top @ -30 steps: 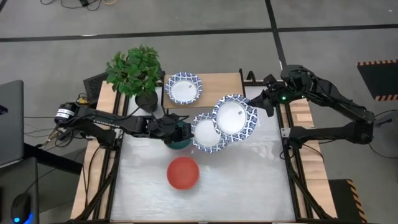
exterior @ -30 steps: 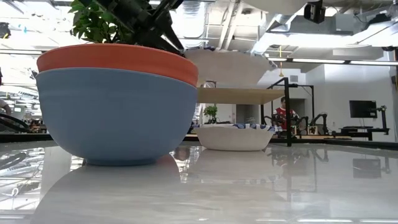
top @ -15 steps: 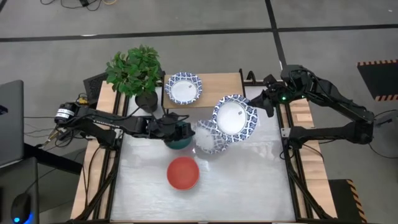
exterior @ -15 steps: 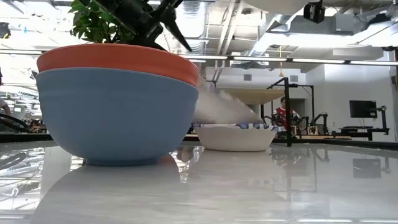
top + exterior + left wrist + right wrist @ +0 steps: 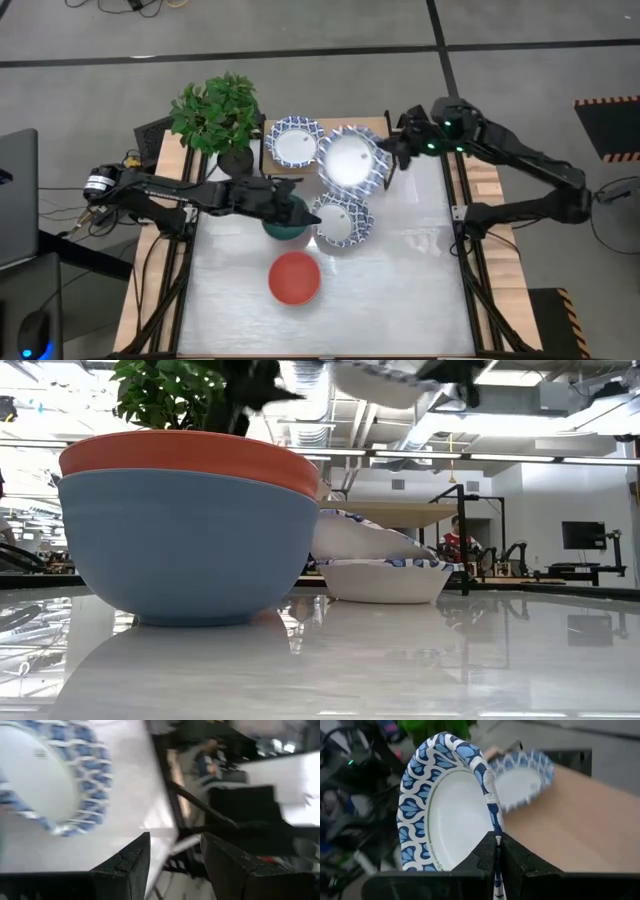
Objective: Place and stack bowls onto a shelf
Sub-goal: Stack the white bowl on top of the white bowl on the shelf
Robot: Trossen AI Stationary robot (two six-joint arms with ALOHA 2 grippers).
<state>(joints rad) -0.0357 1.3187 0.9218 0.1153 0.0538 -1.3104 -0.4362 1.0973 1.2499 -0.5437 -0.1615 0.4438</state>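
Right gripper pinching the rim of a blue-patterned bowl, tilted in the air over the shelf beside another patterned bowl already on the board; left gripper spread empty above the teal bowl, next to two more patterned bowls; red bowl nearer the front.

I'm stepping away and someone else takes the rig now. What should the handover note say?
Right gripper: shut on the rim of a patterned bowl, held in the air over the shelf.
Left gripper: open, at the teal bowl on the table.
Done: one patterned bowl on shelf.
Left: set down the held bowl; two other patterned bowls, the teal one and the red bowl remain on the table.
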